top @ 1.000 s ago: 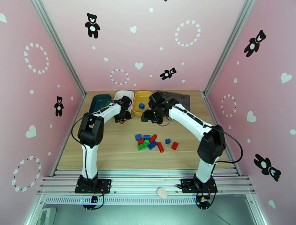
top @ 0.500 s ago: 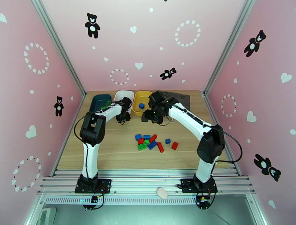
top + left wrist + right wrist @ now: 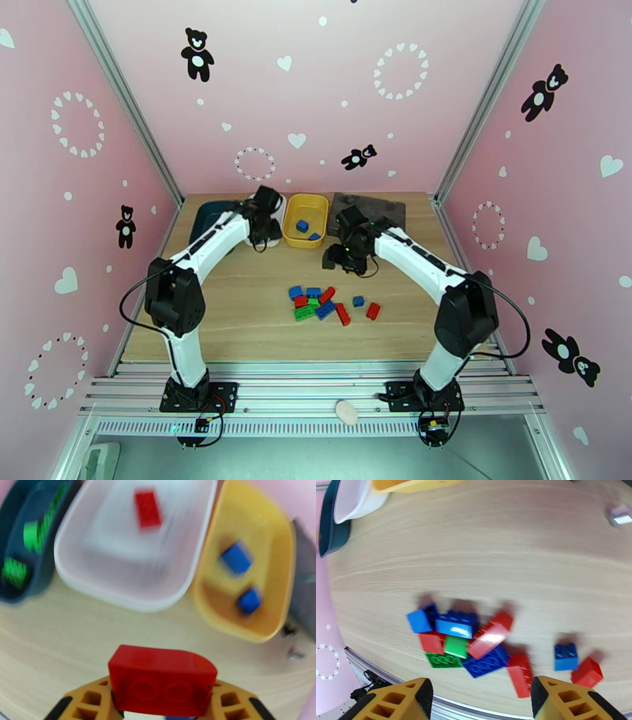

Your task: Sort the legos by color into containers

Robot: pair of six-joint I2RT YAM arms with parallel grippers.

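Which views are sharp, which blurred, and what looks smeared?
Top external view: sharp, evenly lit. Left wrist view: the white tray smears with motion blur, yet the red brick in the left claw is crisp. Right wrist view: the pile of bricks is softly blurred, the table grain bowed by the lens.

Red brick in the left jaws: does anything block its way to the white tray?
Nothing visible does. Only bare tabletop lies between the held red brick and the white tray, which holds one other red brick.
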